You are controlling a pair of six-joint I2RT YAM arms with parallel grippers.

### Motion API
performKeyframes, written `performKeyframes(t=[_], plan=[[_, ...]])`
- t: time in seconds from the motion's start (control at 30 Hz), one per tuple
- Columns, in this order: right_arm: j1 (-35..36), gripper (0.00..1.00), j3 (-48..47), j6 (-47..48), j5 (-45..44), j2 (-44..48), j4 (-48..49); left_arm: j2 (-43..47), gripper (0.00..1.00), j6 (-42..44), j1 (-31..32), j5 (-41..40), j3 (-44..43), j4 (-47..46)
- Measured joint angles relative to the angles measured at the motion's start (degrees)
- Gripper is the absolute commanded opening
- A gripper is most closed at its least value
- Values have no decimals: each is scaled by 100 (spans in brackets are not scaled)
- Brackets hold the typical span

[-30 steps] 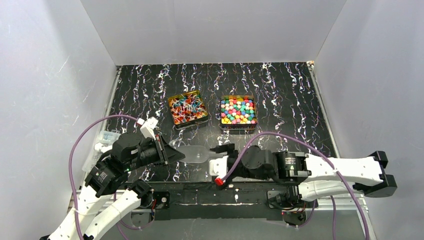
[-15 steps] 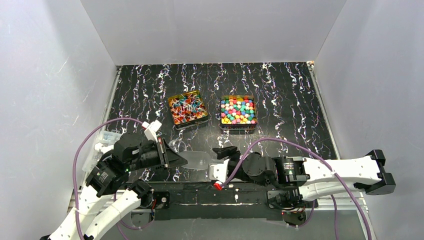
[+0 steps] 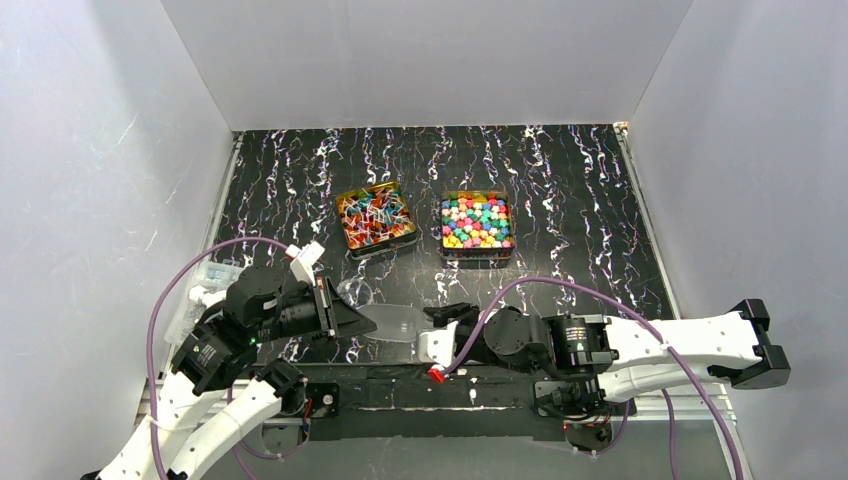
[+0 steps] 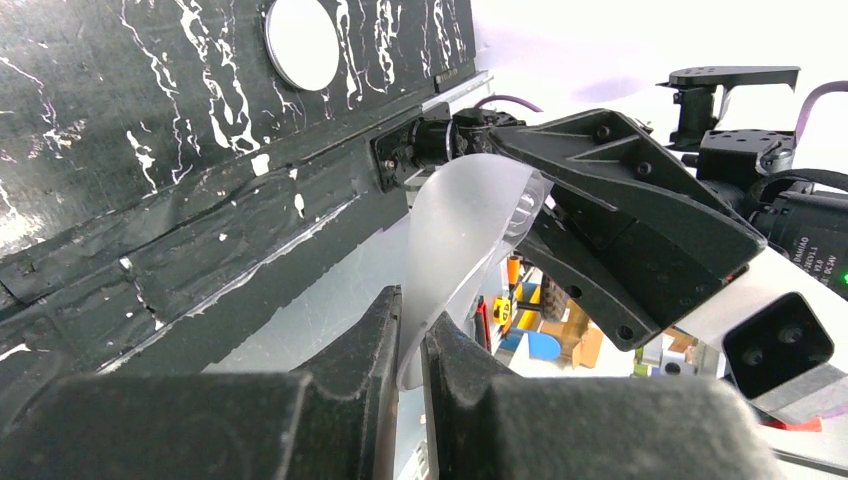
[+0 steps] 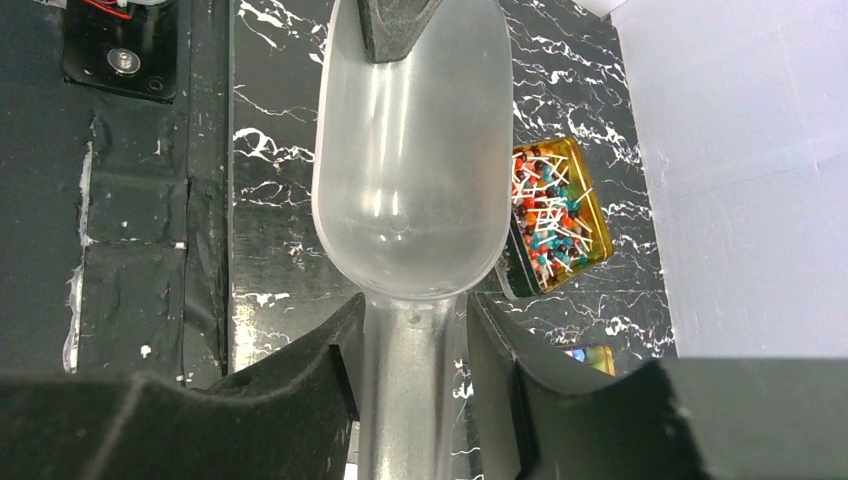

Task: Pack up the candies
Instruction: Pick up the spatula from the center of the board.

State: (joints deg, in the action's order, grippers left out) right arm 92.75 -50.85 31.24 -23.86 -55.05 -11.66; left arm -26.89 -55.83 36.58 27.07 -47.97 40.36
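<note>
Brimming with candies (image 3: 476,222), two gold tins (image 3: 478,254) (lollipops left, star-shaped right).

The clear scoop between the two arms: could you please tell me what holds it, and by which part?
Only the left gripper holds the scoop: the right gripper is still closing around its handle, the left gripper pinches the front rim of its bowl.

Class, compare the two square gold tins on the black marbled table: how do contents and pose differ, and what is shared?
Contents: the left gold tin holds small lollipops with white sticks, while the right gold tin holds star-shaped sweets. Pose: the left gold tin sits skewed to the edge of the table, the right gold tin squarely. Shared: both are square, open and full, and stand side by side, apart.
</note>
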Motion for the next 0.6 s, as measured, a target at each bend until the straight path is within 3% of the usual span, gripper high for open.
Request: performKeyframes(t=[0.17, 0.47, 0.57, 0.6], plan=[[0, 39, 15, -103, 22, -2, -13, -4, 0, -76, 0, 90, 33, -76], [0, 3, 116, -267, 125, 122, 9, -9, 0, -107, 0, 199, 118, -190], [-2, 1, 205, -330, 177, 232, 35, -9, 0, -133, 4, 260, 186, -302], [-4, 1, 256, -374, 203, 289, 59, -11, 6, -140, 11, 280, 203, -323]])
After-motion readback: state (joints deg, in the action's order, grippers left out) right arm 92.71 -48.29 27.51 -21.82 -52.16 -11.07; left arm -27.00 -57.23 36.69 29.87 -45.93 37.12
